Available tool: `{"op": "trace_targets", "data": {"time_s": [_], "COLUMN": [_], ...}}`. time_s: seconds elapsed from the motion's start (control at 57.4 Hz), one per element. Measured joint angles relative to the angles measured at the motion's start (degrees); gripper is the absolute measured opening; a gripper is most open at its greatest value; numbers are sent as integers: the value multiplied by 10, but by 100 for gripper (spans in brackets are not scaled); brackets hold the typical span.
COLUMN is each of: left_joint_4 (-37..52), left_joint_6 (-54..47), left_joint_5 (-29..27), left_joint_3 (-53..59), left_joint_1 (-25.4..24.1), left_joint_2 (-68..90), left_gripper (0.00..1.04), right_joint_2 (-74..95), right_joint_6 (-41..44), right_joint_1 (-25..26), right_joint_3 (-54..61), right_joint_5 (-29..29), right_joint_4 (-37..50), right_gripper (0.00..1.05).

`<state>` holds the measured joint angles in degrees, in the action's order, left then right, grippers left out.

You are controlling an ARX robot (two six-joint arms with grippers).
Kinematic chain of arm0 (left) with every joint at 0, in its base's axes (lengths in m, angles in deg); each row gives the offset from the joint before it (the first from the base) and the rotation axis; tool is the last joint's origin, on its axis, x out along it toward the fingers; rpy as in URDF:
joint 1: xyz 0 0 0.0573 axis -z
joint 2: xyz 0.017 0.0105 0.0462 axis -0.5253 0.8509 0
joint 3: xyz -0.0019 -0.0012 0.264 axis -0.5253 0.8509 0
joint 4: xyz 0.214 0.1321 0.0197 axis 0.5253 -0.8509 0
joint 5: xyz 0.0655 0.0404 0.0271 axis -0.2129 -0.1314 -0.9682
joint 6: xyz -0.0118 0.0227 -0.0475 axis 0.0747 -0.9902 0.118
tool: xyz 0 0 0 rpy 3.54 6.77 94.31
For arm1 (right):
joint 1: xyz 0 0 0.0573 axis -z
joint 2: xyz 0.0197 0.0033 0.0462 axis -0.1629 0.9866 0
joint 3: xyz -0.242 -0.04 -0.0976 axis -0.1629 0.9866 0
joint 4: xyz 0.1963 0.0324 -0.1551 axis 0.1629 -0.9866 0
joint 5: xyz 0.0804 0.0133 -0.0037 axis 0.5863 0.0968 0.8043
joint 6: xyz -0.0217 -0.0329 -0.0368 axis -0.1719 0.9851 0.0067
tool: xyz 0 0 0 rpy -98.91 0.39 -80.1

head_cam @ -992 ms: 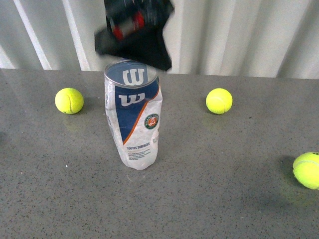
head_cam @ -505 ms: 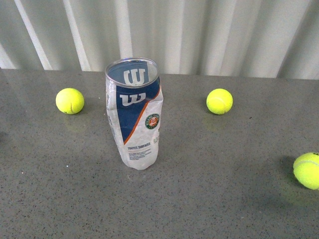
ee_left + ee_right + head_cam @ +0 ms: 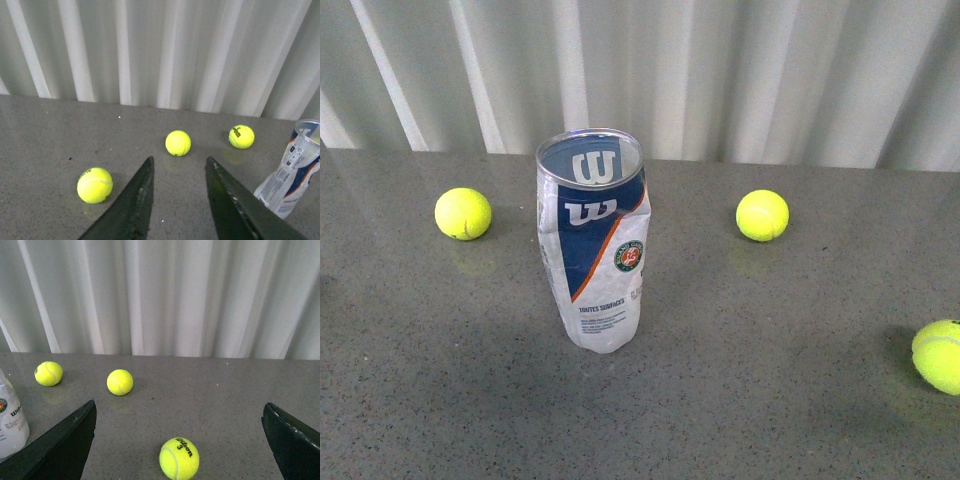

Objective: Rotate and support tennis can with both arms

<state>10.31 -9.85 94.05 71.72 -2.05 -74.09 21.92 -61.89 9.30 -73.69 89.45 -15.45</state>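
Note:
The tennis can (image 3: 595, 245) stands upright on the grey table, open mouth up, with its blue-white Wilson label and round emblem facing the front view. It is crinkled and leans slightly. Neither arm shows in the front view. In the left wrist view my left gripper (image 3: 178, 162) is open and empty, with the can (image 3: 295, 167) off to one side of its fingers. In the right wrist view my right gripper (image 3: 179, 410) is wide open and empty, and only a corner of the can (image 3: 11, 422) shows beside one finger.
Four yellow-green tennis balls lie on the table: one beyond the front view's left edge, one left of the can (image 3: 462, 213), one right of it (image 3: 762, 215), one at the right edge (image 3: 940, 355). That ball (image 3: 179, 458) lies between my right fingers. A pale corrugated wall (image 3: 720, 70) closes the back.
A second ago a black arm hovered blurred above the can's mouth; it has left the front view. The view has shifted slightly downward. The can stays upright.

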Motion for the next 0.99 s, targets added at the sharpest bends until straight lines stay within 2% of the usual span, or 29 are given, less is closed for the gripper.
{"op": "trace_targets", "data": {"time_s": [0.191, 0.348, 0.487, 0.54, 0.574, 0.644, 0.992], "left_joint_4": [-24, -41, -47, -52, -52, -52, -52], "left_joint_6": [6, 7, 7, 7, 7, 7, 7], "left_joint_5": [-95, -179, -232, -310, -319, -318, -322], "left_joint_3": [14, 38, 50, 56, 57, 70, 71], "left_joint_1": [100, 186, 244, 302, 323, 338, 338], "left_joint_2": [-61, -96, -116, -125, -128, -143, -152], "left_gripper": [3, 4, 4, 4, 4, 4, 4], "right_joint_2": [0, 0, 0, 0, 0, 0, 0], "right_joint_6": [0, 0, 0, 0, 0, 0, 0], "right_joint_1": [0, 0, 0, 0, 0, 0, 0], "right_joint_3": [0, 0, 0, 0, 0, 0, 0], "right_joint_5": [-2, -2, -2, -2, -2, -2, -2], "right_joint_4": [0, 0, 0, 0, 0, 0, 0], "right_gripper": [98, 98, 98, 98, 98, 98, 98]}}
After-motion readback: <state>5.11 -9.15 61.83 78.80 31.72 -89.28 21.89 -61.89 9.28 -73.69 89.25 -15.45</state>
